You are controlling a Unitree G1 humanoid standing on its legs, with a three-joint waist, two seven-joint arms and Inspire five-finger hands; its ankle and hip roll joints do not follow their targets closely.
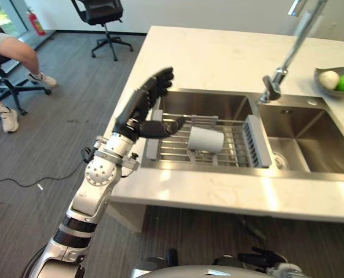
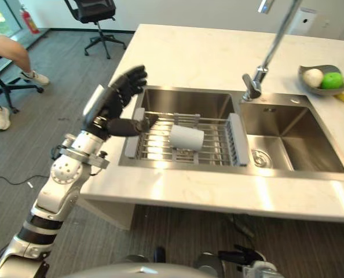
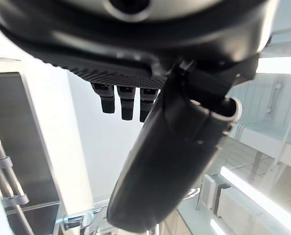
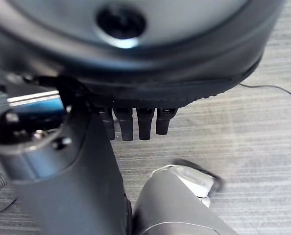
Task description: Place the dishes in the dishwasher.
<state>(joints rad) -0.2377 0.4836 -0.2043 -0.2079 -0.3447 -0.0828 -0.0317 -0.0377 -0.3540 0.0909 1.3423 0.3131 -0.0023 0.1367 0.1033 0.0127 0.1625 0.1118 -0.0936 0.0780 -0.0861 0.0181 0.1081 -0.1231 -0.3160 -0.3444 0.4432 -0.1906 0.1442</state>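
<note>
The right hand (image 4: 135, 122) hangs over the floor, fingers straight, holding nothing. The left hand (image 1: 142, 107) is raised at the sink's (image 1: 218, 104) left edge, fingers spread, thumb reaching toward the white cup (image 1: 205, 139) lying on its side on the wire rack (image 1: 241, 152). Farther off, a fruit bowl (image 1: 322, 75) sits on the counter (image 1: 218, 55).

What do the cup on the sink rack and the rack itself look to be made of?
The cup, lying on its side, looks like white glazed ceramic: opaque with a smooth sheen, though plastic is possible. The rack seems to be polished metal rods, likely steel, with grey end pieces that look plastic.
</note>
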